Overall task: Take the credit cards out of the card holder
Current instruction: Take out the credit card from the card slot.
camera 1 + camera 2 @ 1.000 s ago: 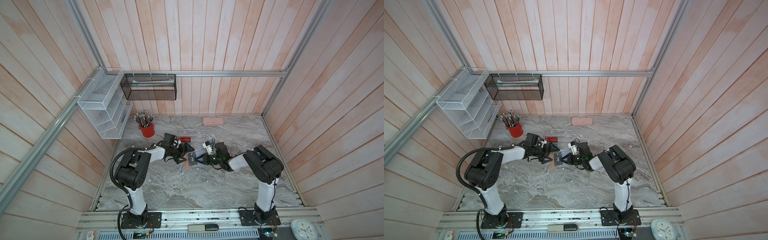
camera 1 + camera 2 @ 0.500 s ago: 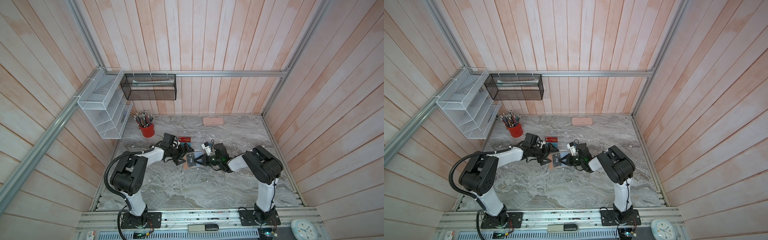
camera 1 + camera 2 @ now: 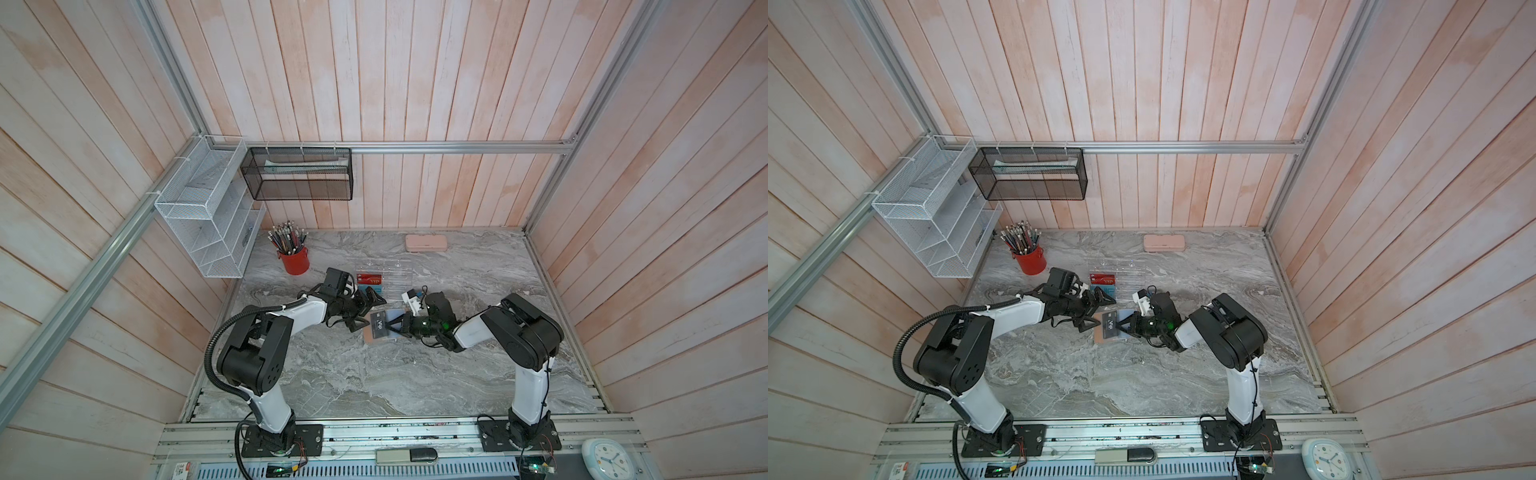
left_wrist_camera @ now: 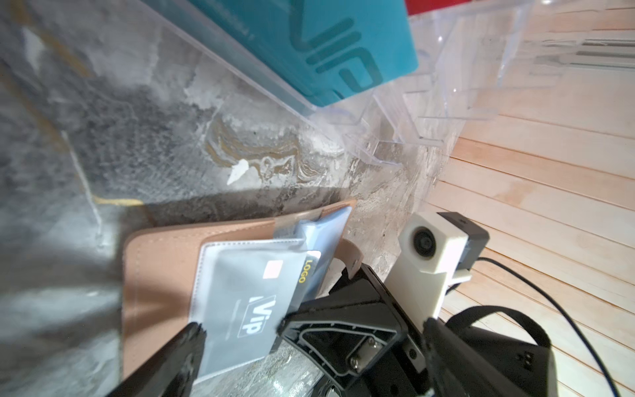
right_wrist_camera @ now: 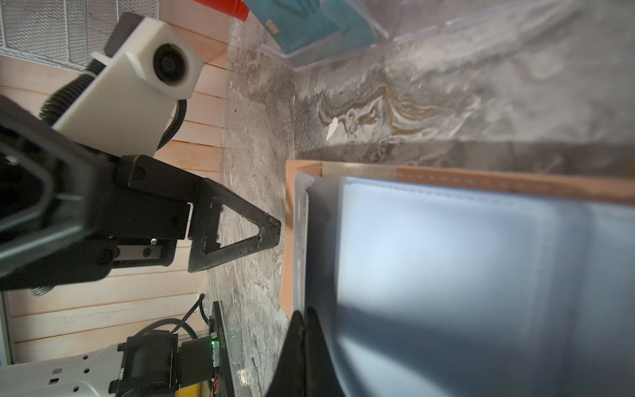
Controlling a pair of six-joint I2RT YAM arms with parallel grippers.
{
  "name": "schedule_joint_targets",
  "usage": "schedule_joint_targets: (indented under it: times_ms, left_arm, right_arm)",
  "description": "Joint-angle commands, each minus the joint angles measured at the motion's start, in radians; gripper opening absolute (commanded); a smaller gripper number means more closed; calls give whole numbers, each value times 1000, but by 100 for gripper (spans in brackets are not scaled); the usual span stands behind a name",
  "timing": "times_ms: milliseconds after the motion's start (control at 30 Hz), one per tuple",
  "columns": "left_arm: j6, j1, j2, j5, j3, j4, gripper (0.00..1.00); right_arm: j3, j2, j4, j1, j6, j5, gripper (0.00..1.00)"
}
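Two of the three "VIP" cards are out of the wallet. The red plastic card (image 3: 369, 277) and the teal plastic card (image 3: 370, 287) stand in neighbouring slots of the clear acrylic slotted rack (image 3: 392, 274), with the red one farther from my arms.

The black plastic card (image 3: 379, 326) is in a pale blue-grey plastic sleeve (image 4: 220, 271) of the small tan-pink leather card holder (image 3: 369, 338). The holder lies open on the grey marbled surface (image 3: 353, 382), between the two arms and just in front of the rack. In the left wrist view, "VIP" reads hazily through the sleeve. A darker strip lettered "LOGO" sits at the sleeve's open edge (it looks partly clear of the sleeve).

My left tool (image 3: 369, 314) is spread wide and holds nothing. One fingertip (image 5: 268, 233) is just beside the holder's leather edge. My right tool (image 3: 391, 326) has its jaws pressed together, with the tips at the sleeve's edge. I cannot tell whether any plastic is pinched between them.

Over by the left wall, a red cylindrical cup (image 3: 294, 262) is packed with pencils (image 3: 286, 239). A long pale pink case (image 3: 427, 242) lies closed near the back wall. Above the cup, a black mesh basket (image 3: 297, 185) hangs from the rail with something pale and flat inside (too small to identify). A white wire rack (image 3: 199, 216) hangs on the left wall.
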Motion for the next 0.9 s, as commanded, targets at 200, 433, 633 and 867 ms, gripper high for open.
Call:
schedule_joint_targets:
  times_ms: [200,433,633,867]
  left_arm:
    - [15,-12,63,-38,11,20,100]
    - [49,-15,88,-97,21,-28,100]
    - [93,-39,101,-168,39,-103,100]
    - [147,-73,27,-254,122,-205,100]
  right_arm:
    - [2,29,22,7,0,11,0]
    - [6,22,-3,9,-18,15,0]
    - [20,20,-31,12,-30,22,0]
    - [22,23,-37,13,-34,24,0]
